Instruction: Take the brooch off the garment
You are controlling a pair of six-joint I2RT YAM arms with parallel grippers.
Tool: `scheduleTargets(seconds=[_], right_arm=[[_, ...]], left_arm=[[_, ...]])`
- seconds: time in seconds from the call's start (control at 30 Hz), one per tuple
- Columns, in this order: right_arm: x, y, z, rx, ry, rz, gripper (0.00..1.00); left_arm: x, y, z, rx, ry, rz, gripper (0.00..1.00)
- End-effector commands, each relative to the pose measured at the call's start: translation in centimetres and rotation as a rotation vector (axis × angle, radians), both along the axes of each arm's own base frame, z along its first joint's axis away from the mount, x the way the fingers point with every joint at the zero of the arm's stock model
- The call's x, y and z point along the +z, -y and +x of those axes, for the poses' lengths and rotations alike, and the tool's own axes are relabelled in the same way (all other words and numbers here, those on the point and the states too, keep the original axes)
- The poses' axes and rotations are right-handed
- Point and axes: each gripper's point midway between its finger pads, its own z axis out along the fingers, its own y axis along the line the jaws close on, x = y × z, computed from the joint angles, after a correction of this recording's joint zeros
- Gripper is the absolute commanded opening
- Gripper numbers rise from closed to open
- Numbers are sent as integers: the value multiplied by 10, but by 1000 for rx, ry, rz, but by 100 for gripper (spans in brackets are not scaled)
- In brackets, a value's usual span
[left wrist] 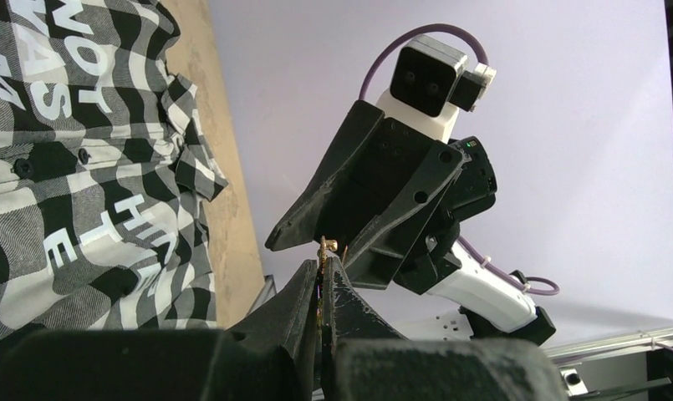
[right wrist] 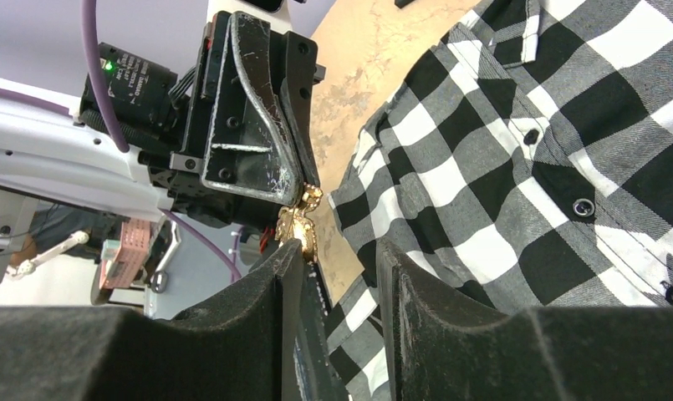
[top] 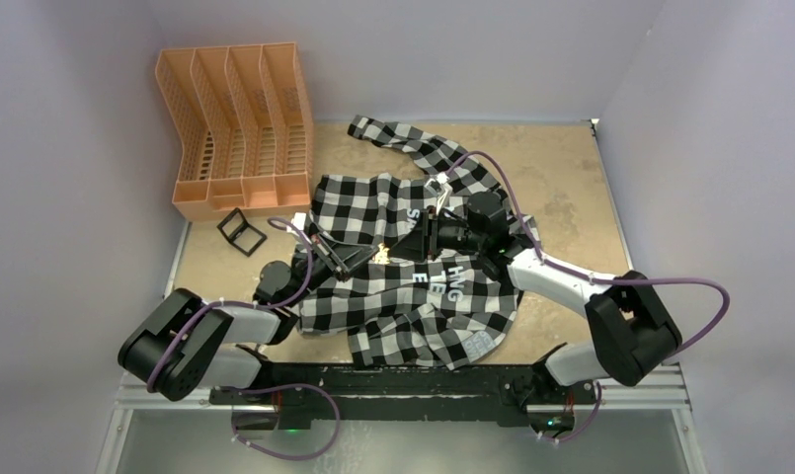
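Observation:
The garment (top: 413, 267) is a black-and-white checked shirt with white lettering, spread on the tan table; it also shows in the left wrist view (left wrist: 73, 167) and the right wrist view (right wrist: 550, 150). The brooch (left wrist: 327, 246), a tiny gold pin, is pinched at the tips of my left gripper (left wrist: 323, 266) and held up off the cloth. In the right wrist view the brooch (right wrist: 298, 224) hangs from the left gripper's fingers (right wrist: 257, 125) and touches the tip of one right finger. My right gripper (right wrist: 337, 249) is open, facing the left gripper (top: 371, 257) over the shirt's middle.
An orange slotted file rack (top: 237, 128) stands at the back left. A small black frame (top: 241, 232) lies in front of it. Bare tan tabletop (top: 571, 188) lies to the right of the shirt. Pale walls close in on three sides.

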Motion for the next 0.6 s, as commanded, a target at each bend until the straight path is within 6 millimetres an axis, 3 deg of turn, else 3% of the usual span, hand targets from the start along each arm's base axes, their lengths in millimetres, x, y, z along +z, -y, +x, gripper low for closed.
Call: scheduleTargets(seconds=[0.0, 0.33, 0.57], right_arm=[[23, -3, 5, 10, 53, 27, 42], [24, -3, 9, -4, 64, 11, 47], [26, -4, 11, -17, 64, 15, 48]], left_arm=[[20, 4, -8, -32, 87, -18, 0], [8, -2, -3, 28, 77, 87, 0], [13, -2, -3, 29, 91, 83, 0]])
